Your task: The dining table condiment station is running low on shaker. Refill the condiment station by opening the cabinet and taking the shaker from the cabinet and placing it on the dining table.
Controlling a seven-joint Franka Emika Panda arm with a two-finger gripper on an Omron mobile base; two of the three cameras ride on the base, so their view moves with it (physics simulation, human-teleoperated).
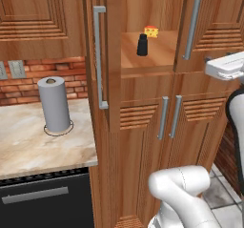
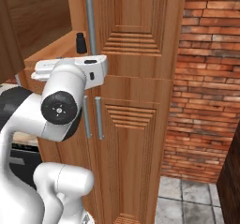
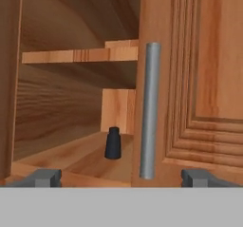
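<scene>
The tall reddish-brown cabinet (image 1: 143, 103) stands with its upper left door (image 1: 102, 55) swung open and edge-on to the left base camera, its long grey bar handle (image 1: 98, 57) facing out, while the upper right door (image 1: 209, 26) is only partly open or nearly closed, its own grey bar handle (image 3: 149, 109) running vertically in front of the hand camera. The shaker (image 1: 142, 45), small and black with a narrower top, stands upright on the wooden shelf (image 1: 147, 50) inside the open cabinet, near the middle of the shelf; in the hand view it sits just left of the right door's handle and farther back. A yellow cheese wedge (image 1: 151, 31) lies behind it and slightly to its right, close but apart. The gripper (image 3: 121, 177) hangs in front of the shelf edge with its two dark fingertips (image 3: 42, 177) spread wide apart and nothing between them; the right door's handle lies between them in the picture, but farther off. Below, the lower louvered doors (image 1: 147, 127) are closed, their short handles side by side. To the left, a paper towel roll (image 1: 54, 104) stands upright on a marbled counter (image 1: 28, 146) against a brick wall (image 1: 43, 79).
</scene>
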